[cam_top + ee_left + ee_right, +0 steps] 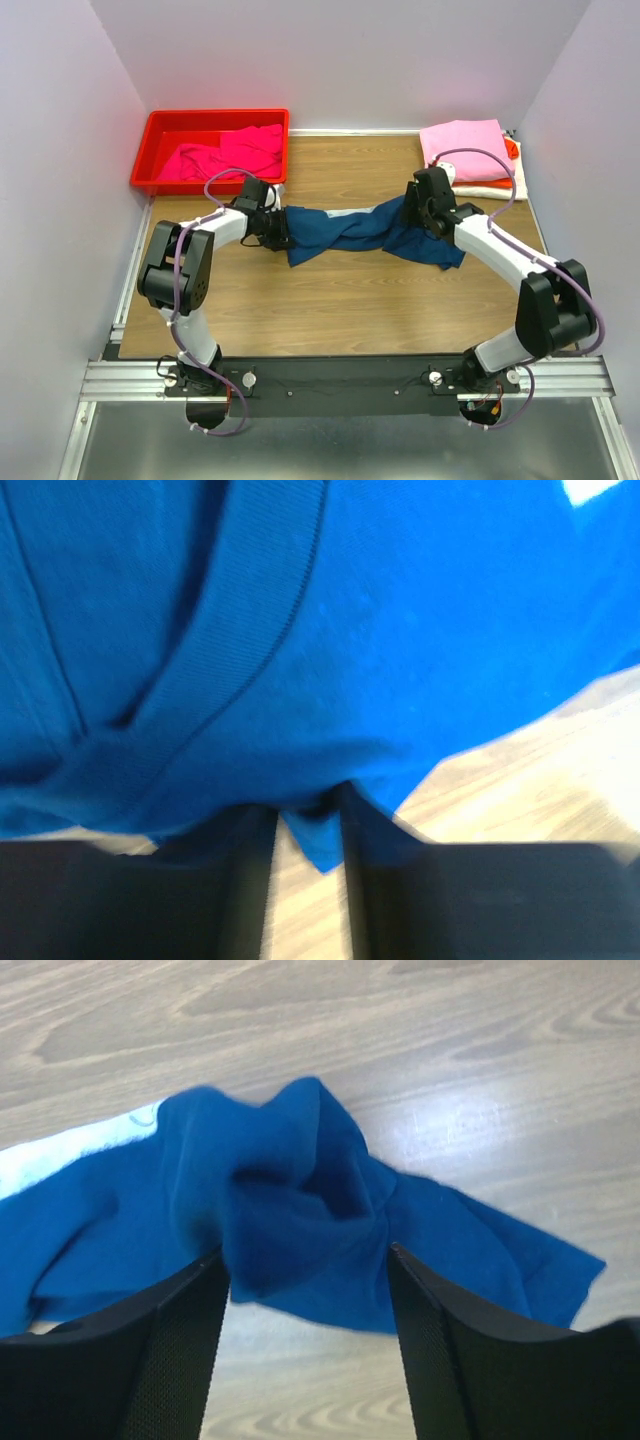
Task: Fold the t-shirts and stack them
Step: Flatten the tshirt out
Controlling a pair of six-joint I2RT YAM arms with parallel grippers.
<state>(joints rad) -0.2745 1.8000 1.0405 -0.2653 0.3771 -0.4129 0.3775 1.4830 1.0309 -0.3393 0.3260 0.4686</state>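
Nearest you, past the arm bases, the light wood-grain tabletop (330,300) served as your working ground. Mid-table, the dark blue cotton t-shirt (345,228) lay strung out sideways like a rope, twisted at its middle, because you had an arm at either end of it. Your left gripper (307,815) was at the left end, jaws drawn narrow about a corner of cloth just below the ribbed collar (250,630). Whether they had bitten, I could not tell. Your right gripper (307,1252) was at the right end, jaws spread wide astride a bunched wad of the shirt, not clamped on it.

My read: you were after the two ends so as to pull the twist out and lay the shirt flat, so no fold had begun on this one.

Farther back on the left, the red plastic bin (215,114) held crumpled magenta tees (235,152), waiting their turn. Far right, a folded light pink tee (462,140) topped the stack with a cream one (490,181) under it, kept off to the side of your working patch.
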